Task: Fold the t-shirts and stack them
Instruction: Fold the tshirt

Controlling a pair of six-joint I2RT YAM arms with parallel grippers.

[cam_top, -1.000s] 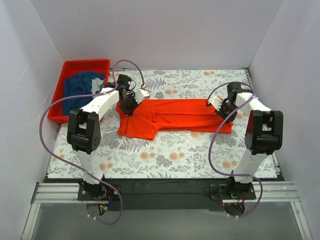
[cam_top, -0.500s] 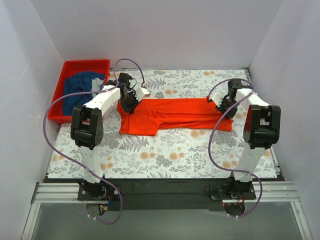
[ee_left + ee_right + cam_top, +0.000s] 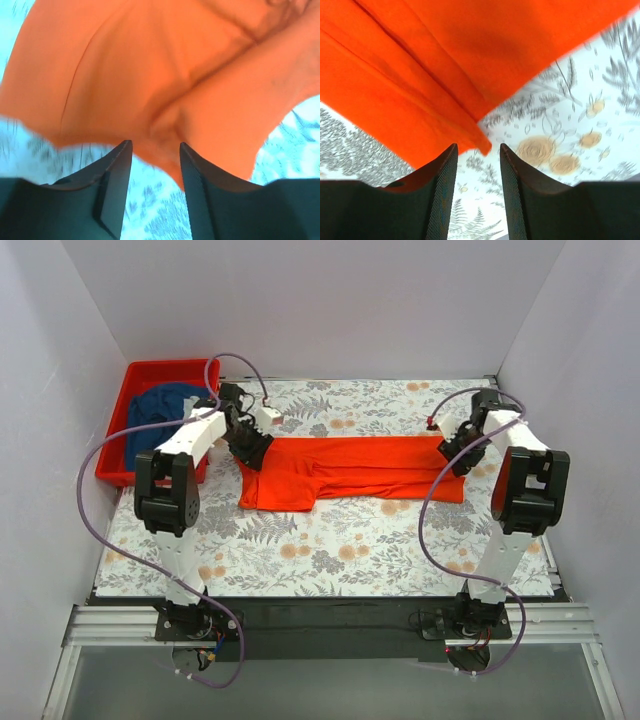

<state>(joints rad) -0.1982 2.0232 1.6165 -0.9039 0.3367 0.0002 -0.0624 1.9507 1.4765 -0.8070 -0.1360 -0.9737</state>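
Overhead, from the top camera, an orange-red t-shirt [image 3: 350,468] lies as a long, narrow band across the middle of the frame on a floral-printed table [image 3: 350,540]. Its left end is broader, with a sleeve flap hanging toward the lower left. The left gripper [image 3: 250,450] sits at the band's left end and the right gripper [image 3: 457,454] at its right end. A dark blue t-shirt [image 3: 160,410] is crumpled in a red plastic bin [image 3: 140,368] at the upper left. Against the picture of a second ago, both grippers have opened and the orange cloth lies much the same.

At the left wrist, soft, creased orange cloth [image 3: 150,65] fills the upper frame. The left gripper [image 3: 155,147] has its dark ribbed fingers [image 3: 117,170] parted, a bunched hem dipping to their tips, with pale print [image 3: 285,150] visible at the right.

At the right wrist, smooth cloth [image 3: 470,50] with long diagonal folds covers the upper left. The right gripper [image 3: 477,150] is released, its fingers [image 3: 442,180] spread. A folded corner reaches just to the top of the gap, and leaves and orange blooms [image 3: 560,130] show at the right.
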